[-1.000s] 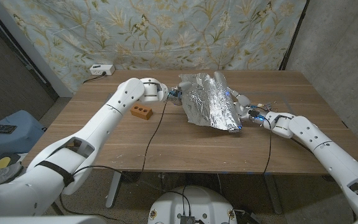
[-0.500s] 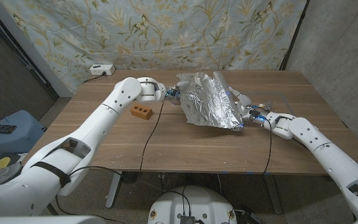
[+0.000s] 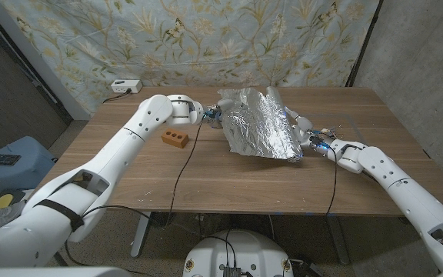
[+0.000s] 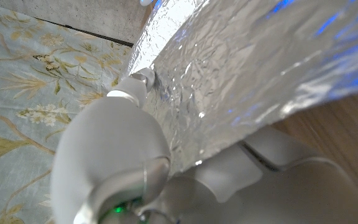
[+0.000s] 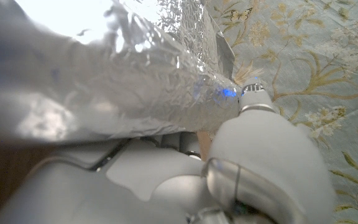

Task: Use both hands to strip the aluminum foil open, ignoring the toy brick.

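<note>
On the wooden tabletop [image 3: 229,181], the left robot hand holds the aluminum foil [image 3: 258,123] and the right touches it, wrist views showing fingertips [image 4: 143,77] at its edge, toy brick [image 3: 174,138] aside.

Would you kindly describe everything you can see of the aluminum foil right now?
The aluminum foil is a large, crinkled, shiny silver sheet, lifted and tented above the middle of the wooden table, its lower edge well above the tabletop. The left hand grips its left edge, and the right hand touches its right corner, where the foil looks rolled. Blue light glints on its creases. The toy brick lies apart, to its left.
</note>
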Motion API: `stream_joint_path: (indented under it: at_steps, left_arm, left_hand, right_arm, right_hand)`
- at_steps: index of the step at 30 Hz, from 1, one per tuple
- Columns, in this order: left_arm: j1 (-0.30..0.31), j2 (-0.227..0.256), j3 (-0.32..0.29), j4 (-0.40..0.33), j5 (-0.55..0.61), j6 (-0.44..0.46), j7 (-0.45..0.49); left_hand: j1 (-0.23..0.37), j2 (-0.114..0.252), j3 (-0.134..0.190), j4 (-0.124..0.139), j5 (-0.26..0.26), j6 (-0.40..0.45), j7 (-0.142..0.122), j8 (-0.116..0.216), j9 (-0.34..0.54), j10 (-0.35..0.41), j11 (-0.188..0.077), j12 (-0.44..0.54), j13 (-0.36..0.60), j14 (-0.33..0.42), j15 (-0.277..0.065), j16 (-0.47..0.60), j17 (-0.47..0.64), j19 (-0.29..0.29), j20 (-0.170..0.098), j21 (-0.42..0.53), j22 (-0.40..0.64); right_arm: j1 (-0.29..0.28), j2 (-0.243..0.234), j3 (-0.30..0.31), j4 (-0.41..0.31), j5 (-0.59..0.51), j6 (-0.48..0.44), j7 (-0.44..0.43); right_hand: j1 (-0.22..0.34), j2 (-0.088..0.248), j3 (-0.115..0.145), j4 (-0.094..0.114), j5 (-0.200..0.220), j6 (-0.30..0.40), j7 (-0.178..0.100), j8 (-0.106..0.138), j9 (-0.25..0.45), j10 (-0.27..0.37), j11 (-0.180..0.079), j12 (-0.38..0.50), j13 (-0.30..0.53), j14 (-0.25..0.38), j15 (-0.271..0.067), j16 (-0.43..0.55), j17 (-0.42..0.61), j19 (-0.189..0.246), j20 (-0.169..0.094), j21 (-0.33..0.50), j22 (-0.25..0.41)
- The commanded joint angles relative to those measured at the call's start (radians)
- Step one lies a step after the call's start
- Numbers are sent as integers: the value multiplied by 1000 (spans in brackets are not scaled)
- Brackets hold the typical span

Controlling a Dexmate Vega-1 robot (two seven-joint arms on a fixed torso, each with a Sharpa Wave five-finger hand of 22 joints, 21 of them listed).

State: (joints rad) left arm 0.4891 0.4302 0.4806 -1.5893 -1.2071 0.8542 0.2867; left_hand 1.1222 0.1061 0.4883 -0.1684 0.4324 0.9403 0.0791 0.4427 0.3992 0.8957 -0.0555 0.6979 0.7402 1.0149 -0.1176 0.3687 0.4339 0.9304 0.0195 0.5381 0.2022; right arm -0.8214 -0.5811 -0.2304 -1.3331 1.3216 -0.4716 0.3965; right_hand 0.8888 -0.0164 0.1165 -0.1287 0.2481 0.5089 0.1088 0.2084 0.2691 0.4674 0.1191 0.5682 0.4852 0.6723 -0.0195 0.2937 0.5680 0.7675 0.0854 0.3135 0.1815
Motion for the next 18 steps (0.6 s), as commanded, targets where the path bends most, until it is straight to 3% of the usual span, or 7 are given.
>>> stream_joint_path:
  at_steps: [1, 18]
  left_arm:
    - [-17, 11, 7, -10, 11, 5, -5]
    - [-11, 36, -15, -41, -4, 7, -3]
  left_hand:
    - [3, -8, 8, 4, -2, 10, 3, 5, 11, 27, -19, -5, 5, 11, 1, -2, 6, -1, -2, 7, 4]
    - [1, -9, 11, 5, -3, 13, 3, 4, 11, 29, -18, -9, 10, 11, 1, -6, 12, -5, -4, 17, 3]
  right_arm:
    - [0, 21, 7, 29, -2, 29, 32]
    - [13, 38, 10, 54, -10, 39, 39]
  right_hand:
    - [19, 3, -2, -11, 5, 10, -7, 8, 2, 7, -13, 0, 3, 4, -10, 9, 4, 3, -9, -2, 3]
    - [27, 5, -8, -8, 6, 18, -14, 10, -3, 10, -17, -5, 3, 5, -15, 12, 6, 9, -15, -4, 4]
